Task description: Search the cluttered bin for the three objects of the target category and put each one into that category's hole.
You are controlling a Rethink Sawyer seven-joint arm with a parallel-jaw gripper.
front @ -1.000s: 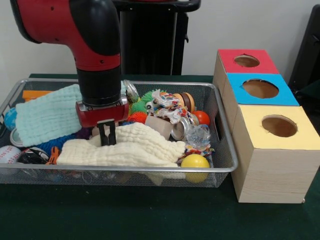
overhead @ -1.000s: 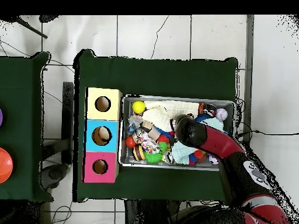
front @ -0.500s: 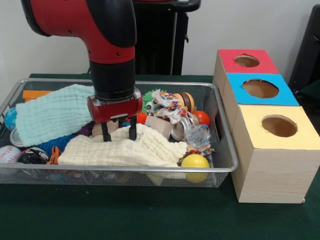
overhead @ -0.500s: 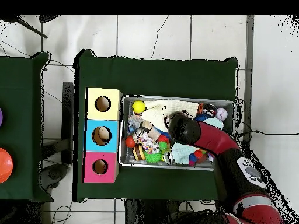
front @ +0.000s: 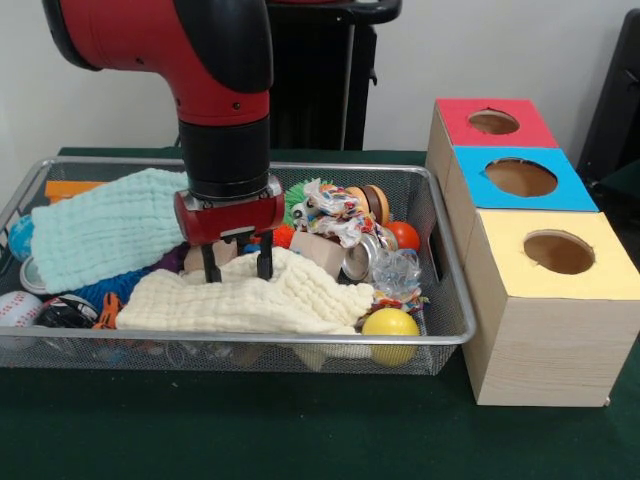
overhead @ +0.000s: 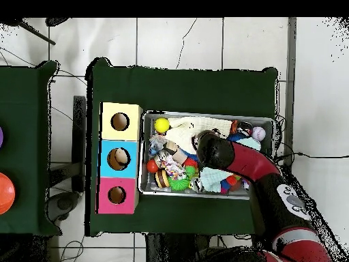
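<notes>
Wire mesh forms the bin [front: 440, 335] that we see packed with clutter beside the wooden box [front: 545, 330], whose red [front: 494, 122], blue [front: 521, 177] and yellow [front: 559, 252] tops each have a round hole. Our gripper [front: 237, 272] stands with its fingers spread apart, tips touching the cream cloth [front: 290, 300] near the mint cloth [front: 100, 225]. Smaller things lie to the side: a yellow ball [front: 390, 325] at the bin's front wall and an orange ball [front: 404, 235] farther back.
</notes>
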